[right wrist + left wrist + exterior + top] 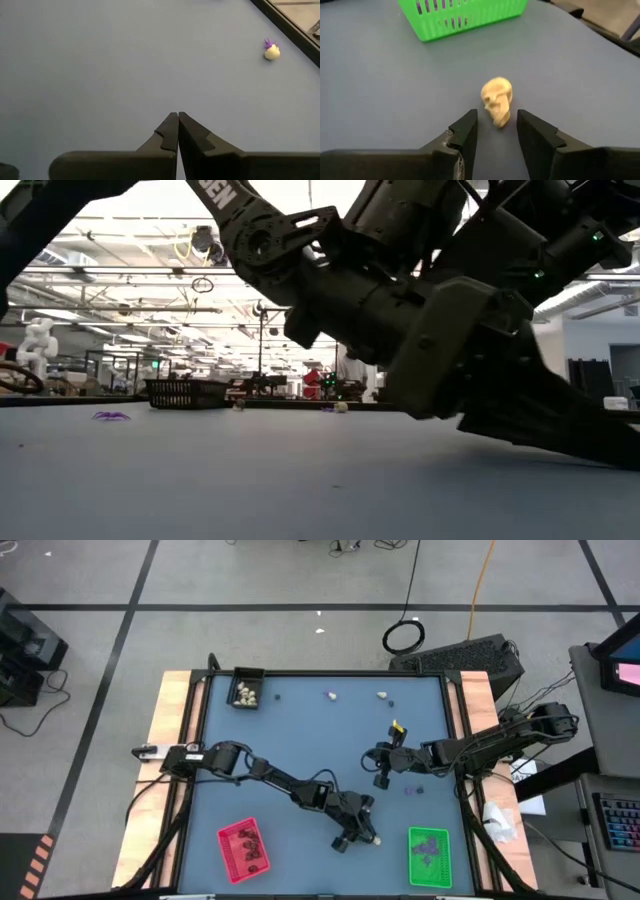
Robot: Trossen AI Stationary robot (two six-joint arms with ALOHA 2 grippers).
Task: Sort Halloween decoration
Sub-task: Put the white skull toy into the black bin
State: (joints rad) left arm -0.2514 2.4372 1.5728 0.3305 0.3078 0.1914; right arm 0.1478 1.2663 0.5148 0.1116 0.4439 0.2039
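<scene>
A cream-white skull trinket [496,99] lies on the blue table near its front edge, also seen from above [375,840], just left of the green tray [430,856]. My left gripper [497,127] is low over the table and open. Its fingertips stand on either side of the skull's near end, with a gap on each side. My right gripper [177,120] is shut and empty, hovering right of the table's middle [383,768]. A cream lump with a purple bit [271,51] lies ahead of it near the table's edge.
A red tray [243,850] with dark bits stands front left. A black tray [246,690] with cream lumps is at the far left. Loose trinkets lie at the far side [382,695] [331,695], and a purple one [408,790] lies near my right gripper. Bare table lies between.
</scene>
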